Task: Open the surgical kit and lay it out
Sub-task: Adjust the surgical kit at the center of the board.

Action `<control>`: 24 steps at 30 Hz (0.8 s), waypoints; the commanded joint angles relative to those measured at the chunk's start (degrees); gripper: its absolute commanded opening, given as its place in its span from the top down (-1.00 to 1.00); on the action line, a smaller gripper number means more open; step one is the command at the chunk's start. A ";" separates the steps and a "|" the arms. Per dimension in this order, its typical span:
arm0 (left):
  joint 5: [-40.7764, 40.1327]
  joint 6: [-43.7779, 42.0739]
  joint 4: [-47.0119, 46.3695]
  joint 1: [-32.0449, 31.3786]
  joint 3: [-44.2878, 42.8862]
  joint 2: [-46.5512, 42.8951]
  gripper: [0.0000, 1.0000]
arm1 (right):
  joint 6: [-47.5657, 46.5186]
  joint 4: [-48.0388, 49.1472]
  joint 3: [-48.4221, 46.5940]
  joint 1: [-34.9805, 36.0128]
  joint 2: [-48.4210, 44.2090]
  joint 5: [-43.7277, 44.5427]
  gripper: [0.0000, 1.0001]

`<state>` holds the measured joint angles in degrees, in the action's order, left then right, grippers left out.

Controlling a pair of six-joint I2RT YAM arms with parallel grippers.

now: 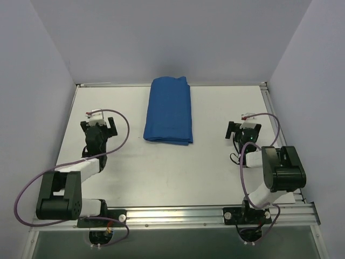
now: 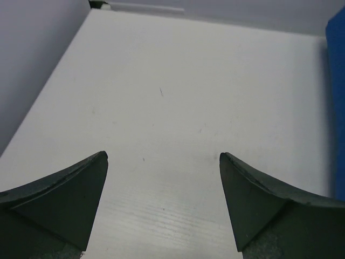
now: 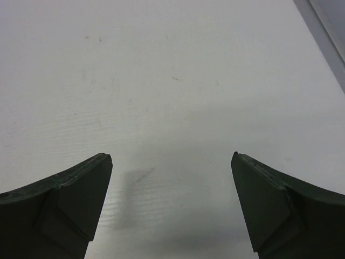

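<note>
The surgical kit is a folded royal-blue cloth wrap (image 1: 169,110) lying closed at the back middle of the white table. Its edge shows at the right side of the left wrist view (image 2: 337,102). The steel tray and the silver instruments are hidden. My left gripper (image 1: 100,125) is open and empty, left of the wrap, above bare table (image 2: 163,157). My right gripper (image 1: 241,128) is open and empty, right of the wrap, above bare table (image 3: 171,156).
The white table (image 1: 215,162) is walled in by pale panels at the left, back and right. A metal rail (image 1: 205,215) runs along the near edge, with the arm bases on it. Purple cables loop beside both arms.
</note>
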<state>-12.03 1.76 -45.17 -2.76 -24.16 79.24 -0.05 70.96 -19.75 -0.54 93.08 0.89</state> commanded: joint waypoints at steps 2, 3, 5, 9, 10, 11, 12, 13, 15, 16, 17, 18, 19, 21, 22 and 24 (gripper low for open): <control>-14.28 9.90 23.67 -0.22 -12.03 -8.04 -0.88 | 4.16 -26.24 -17.97 4.40 -10.89 14.74 -0.99; -16.60 18.89 29.38 -0.14 -17.44 -8.75 -0.87 | 10.80 -38.06 -22.05 4.40 -10.81 12.76 -0.99; -16.72 29.39 49.06 1.70 -23.71 -9.63 -0.87 | 16.55 -49.01 -32.22 3.44 -6.98 5.74 -1.00; 11.73 29.99 50.64 7.51 -29.02 -8.84 -0.87 | 22.54 -57.23 -49.01 2.29 5.40 -19.14 -0.99; 17.42 29.45 42.52 7.69 -27.10 -9.02 -0.87 | 25.25 -56.29 -50.64 2.90 6.84 -24.21 -0.99; 20.61 30.75 40.27 8.38 -26.47 -8.41 -0.87 | 27.28 -54.45 -51.78 3.00 9.90 -26.79 -0.99; 23.43 34.76 39.38 9.09 -26.64 -7.10 -0.87 | 29.21 -52.78 -55.28 3.26 11.93 -28.47 -0.98; 26.16 36.19 38.06 9.79 -28.12 -2.91 -0.87 | 31.06 -52.94 -57.83 4.13 14.13 -33.01 -0.90; 34.65 37.44 37.87 10.85 -31.19 2.47 -0.87 | 30.99 -56.60 -63.28 5.63 21.22 -36.82 -0.81; 36.36 37.00 38.31 10.59 -32.95 7.19 -0.87 | 30.47 -57.68 -67.57 6.50 22.92 -37.88 -0.80; 37.86 36.91 38.05 10.24 -35.32 8.98 -0.87 | 29.94 -58.30 -68.92 7.99 25.64 -39.02 -0.81; 40.22 37.17 37.00 9.45 -35.95 10.48 -0.87 | 29.68 -58.91 -70.06 8.53 26.71 -39.12 -0.82; 40.68 37.18 36.91 9.10 -36.82 13.19 -0.87 | 29.50 -59.00 -71.21 8.88 27.59 -39.29 -0.82; 42.08 36.13 37.78 8.39 -40.34 16.19 -0.95 | 30.46 -57.00 -71.22 9.50 29.34 -39.29 -0.83; 43.13 35.86 38.92 7.69 -41.65 19.34 -1.00 | 30.99 -56.11 -71.13 9.59 29.96 -39.99 -0.83; 45.50 36.12 39.98 7.25 -46.03 23.04 -0.62 | 32.13 -54.18 -70.87 10.11 31.72 -41.31 -0.84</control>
<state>25.56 37.69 -4.78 5.56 -62.70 99.66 29.82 14.24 -87.66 9.56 125.47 -35.42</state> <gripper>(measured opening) 0.855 0.917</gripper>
